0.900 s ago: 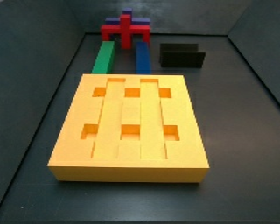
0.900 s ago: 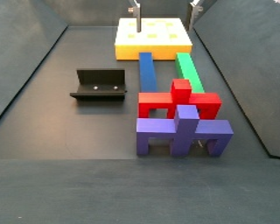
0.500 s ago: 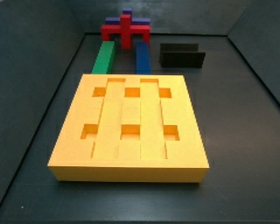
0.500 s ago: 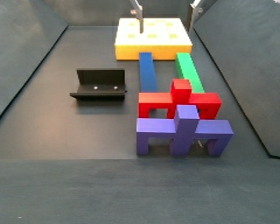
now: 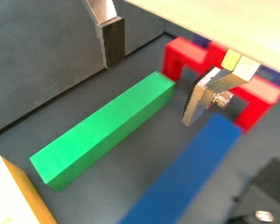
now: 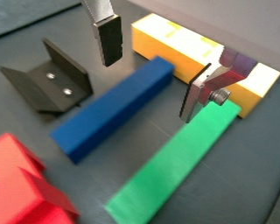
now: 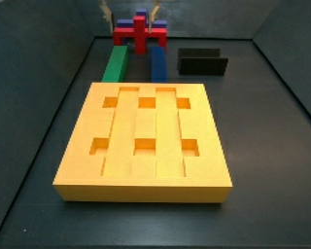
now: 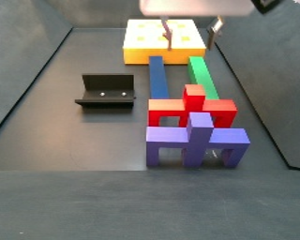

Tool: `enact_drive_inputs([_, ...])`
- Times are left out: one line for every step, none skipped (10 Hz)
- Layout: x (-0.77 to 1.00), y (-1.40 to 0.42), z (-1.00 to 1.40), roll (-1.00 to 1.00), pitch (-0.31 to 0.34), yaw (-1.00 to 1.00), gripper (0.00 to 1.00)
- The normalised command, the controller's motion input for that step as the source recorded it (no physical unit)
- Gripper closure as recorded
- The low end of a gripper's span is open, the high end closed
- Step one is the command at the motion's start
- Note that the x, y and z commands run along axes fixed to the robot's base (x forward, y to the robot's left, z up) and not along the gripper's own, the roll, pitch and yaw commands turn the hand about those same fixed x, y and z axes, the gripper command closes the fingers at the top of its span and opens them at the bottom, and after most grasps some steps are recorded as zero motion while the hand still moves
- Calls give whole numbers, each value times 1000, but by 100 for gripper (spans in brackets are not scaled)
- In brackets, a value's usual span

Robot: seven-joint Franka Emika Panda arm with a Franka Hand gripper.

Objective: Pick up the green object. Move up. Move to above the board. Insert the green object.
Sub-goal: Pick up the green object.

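Gripper: the gripper (image 5: 154, 66) hangs above the floor with its silver fingers spread wide and nothing between the pads; in a side view (image 8: 168, 35) it shows near the end of the board.
Fingers: one finger (image 6: 106, 39) is over the blue bar's side, the other (image 6: 206, 87) by the end of the green bar.
Green object: the green object (image 5: 105, 128) lies flat on the dark floor, lengthwise, not held; it lies not below the gap between the fingers but off toward one finger.
Green object's place: in both side views it lies just beside and parallel to the blue bar (image 8: 157, 77), between the board and the red piece (image 8: 202, 80).
Board: the board (image 7: 147, 142) rests flat on the floor, grooves and holes empty.
Red piece: the red piece (image 8: 193, 106) stands at the bars' far end from the board, next to a purple piece (image 8: 197, 139).
Fixture: the fixture (image 8: 106, 92) stands on the floor beside the blue bar, apart from it.
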Motion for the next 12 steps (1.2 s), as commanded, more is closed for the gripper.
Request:
enact_drive_inputs([-343,-194,-666,221,-23,-9,0])
enact_drive_inputs([-269,-249,-569,259,0,0,0])
enact_drive_inputs([-271,-300,-503,317,0,0,0])
enact_drive_inputs([-266,-317,-457,360,0,0,0])
enact_drive_inputs([-206,-206,-491,370,0,0,0])
enact_drive_inputs([-231,0,-466,317,30,-34,0])
enact_drive_inputs([-317,194,-340,304,24,-11,0])
enact_drive_inputs([-323,286,-234,289,40,-37,0])
enact_drive_inputs([-334,280,-149,299,43,-57,0])
enact_drive_inputs([-334,289,-146,274,40,-69,0])
enact_drive_inputs([-160,94,-314,210,26,0,0])
enact_drive_inputs([3,0,-297,90,50,0,0])
